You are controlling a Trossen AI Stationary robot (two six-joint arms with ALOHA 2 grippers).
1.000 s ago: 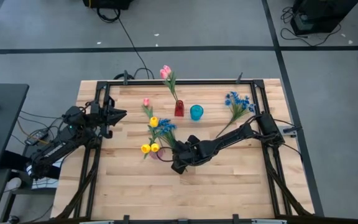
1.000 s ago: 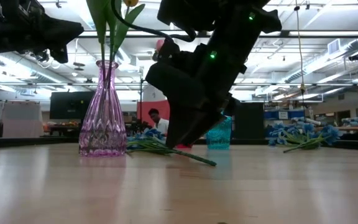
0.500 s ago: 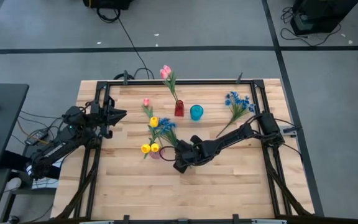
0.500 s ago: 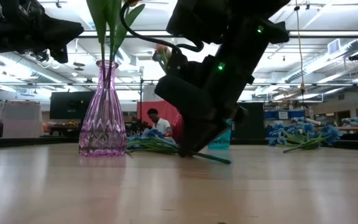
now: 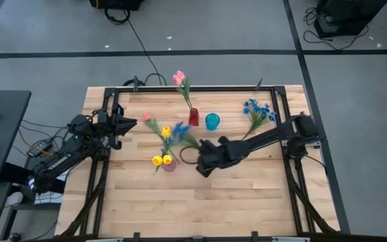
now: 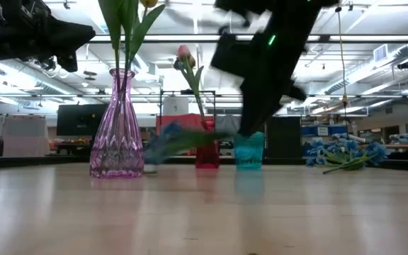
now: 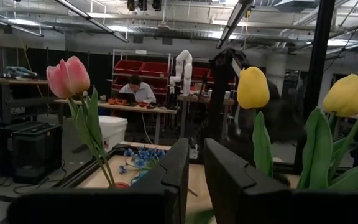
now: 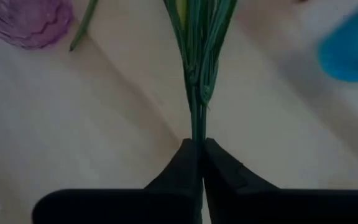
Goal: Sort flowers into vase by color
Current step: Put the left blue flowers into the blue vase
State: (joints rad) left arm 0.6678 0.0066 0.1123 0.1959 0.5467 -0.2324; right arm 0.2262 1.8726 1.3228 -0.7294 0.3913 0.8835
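Note:
My right gripper (image 5: 201, 160) is shut on a bunch of flower stems (image 8: 197, 74) over the middle of the table. The bunch fans out toward the far left: blue blooms (image 5: 180, 132). A purple vase (image 5: 170, 165) holds yellow tulips (image 5: 160, 160). A red vase (image 5: 193, 118) holds pink tulips (image 5: 179, 78). A blue vase (image 5: 211, 122) stands beside it. More blue flowers (image 5: 255, 111) lie flat on the table at the far right. My left gripper (image 5: 133, 123) waits at the left, fingers almost together, holding nothing. My right gripper pinches several stems together near their cut ends (image 8: 197, 129) between its two fingers (image 8: 180, 163). The fingers come slanting down from the table's right and lie roughly in line with the stems. The bunch (image 6: 183, 139) hangs nearly level, lifted clear of the table.
The three vases stand close together in the table's middle, the purple vase (image 6: 119, 131) just left of the held bunch. A black frame (image 5: 200, 88) runs round the table's edges. Bare wood lies along the near side.
My right gripper has taken hold of the stems that lay on the table and has risen with them, going a little toward the right and far edges. The bunch has been lifted clear, and its blooms have swung toward the far left.

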